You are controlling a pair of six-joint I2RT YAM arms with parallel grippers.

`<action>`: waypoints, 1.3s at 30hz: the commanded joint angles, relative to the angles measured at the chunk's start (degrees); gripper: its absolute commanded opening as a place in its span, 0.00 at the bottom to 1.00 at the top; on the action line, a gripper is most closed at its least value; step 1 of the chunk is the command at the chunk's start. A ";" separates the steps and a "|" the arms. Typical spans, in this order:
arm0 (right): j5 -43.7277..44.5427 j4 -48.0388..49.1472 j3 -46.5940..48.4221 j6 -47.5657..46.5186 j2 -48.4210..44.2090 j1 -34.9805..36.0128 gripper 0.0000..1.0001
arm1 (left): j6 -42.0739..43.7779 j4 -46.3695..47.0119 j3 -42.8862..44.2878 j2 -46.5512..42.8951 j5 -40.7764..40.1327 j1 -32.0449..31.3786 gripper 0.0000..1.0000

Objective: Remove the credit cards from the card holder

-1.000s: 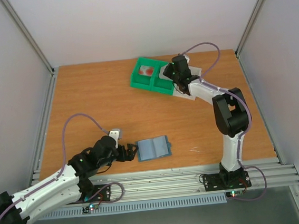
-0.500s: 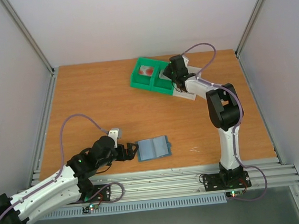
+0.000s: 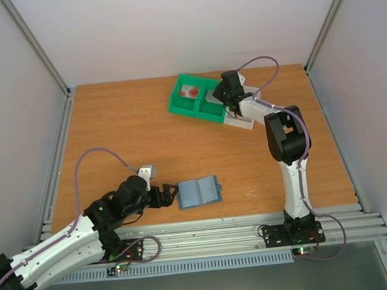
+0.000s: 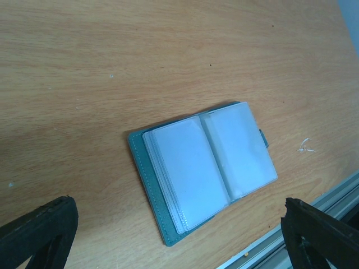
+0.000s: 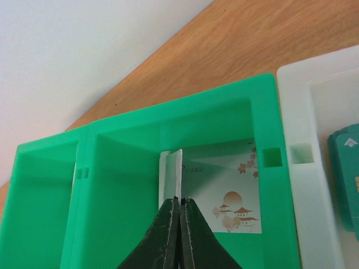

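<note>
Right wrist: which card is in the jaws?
The upright white card; the pagoda-print card lies flat below, the teal card in the white plastic tray.

We're looking at a robotics lab test cell: a plain wooden tabletop (image 3: pixel 145 143) is boxed in left, right and far by blank white panels (image 3: pixel 182 29) on aluminium frame posts (image 3: pixel 36 43). Slotted aluminium rails (image 3: pixel 216 233) run along the near edge, where the left arm (image 3: pixel 59 245) and right arm (image 3: pixel 285 136) are bolted down, purple cables (image 3: pixel 98 149) looping off them.
</note>
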 commanded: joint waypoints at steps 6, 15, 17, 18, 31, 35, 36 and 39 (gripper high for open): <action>-1.47 -1.39 2.71 1.90 2.83 -1.55 0.01 | -0.41 -0.02 1.99 1.74 -1.36 0.07 0.99; -4.28 -3.78 4.78 1.60 4.06 -2.41 0.11 | -0.64 0.77 2.57 3.37 -1.02 0.07 0.99; -4.72 -4.48 5.24 1.35 4.04 -2.49 0.15 | -0.38 0.15 2.81 3.46 -1.07 0.06 0.99; -4.73 -5.13 5.64 1.28 4.09 -2.49 0.16 | -0.33 -0.09 2.83 3.48 -1.13 0.07 0.99; -11.65 -16.39 10.34 -0.60 -0.05 -2.49 0.23 | -2.27 -1.79 2.87 4.60 0.24 0.07 0.99; -15.90 -21.22 11.30 -2.39 -2.82 -2.36 0.26 | -3.45 -0.66 3.88 7.05 2.09 0.07 0.96; -16.86 -23.43 11.29 -2.84 -3.61 -2.32 0.26 | -3.56 -0.17 4.07 7.82 2.80 0.07 0.95; -18.62 -26.94 9.39 -3.91 -7.01 -2.02 0.26 | -3.43 0.82 5.00 10.94 4.49 0.07 0.93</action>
